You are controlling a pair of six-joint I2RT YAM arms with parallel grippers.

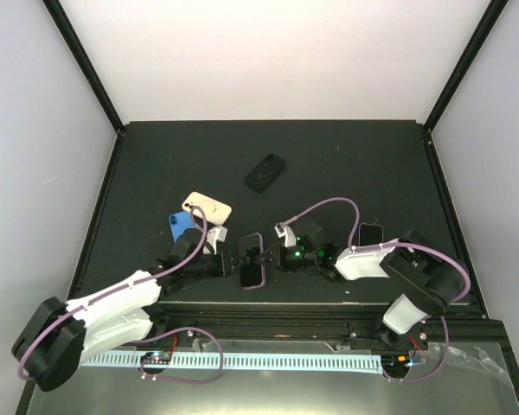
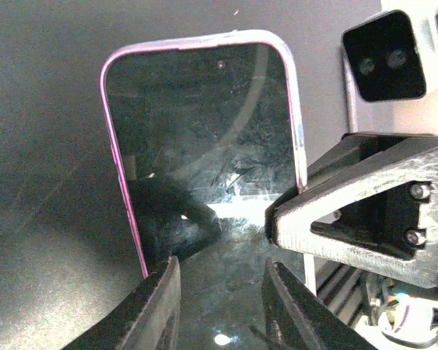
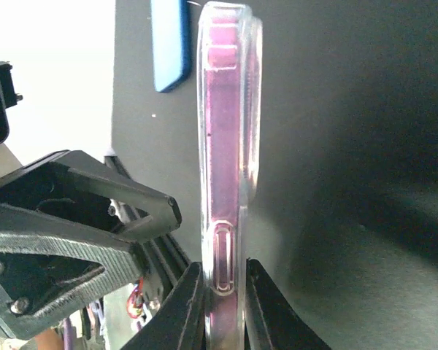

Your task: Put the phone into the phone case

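One purple phone (image 3: 223, 146) inside a clear case (image 3: 204, 87), in the right gripper (image 3: 223, 281).

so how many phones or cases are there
5: purple phone held up front, blue case by the left arm, beige case just beyond it, black one mid-table, dark one partly hidden behind the right arm

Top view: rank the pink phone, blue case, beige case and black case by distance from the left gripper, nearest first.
1. pink phone, right at the left gripper.
2. blue case and beige case, beyond it to the left; too close to call.
3. black case, far centre.
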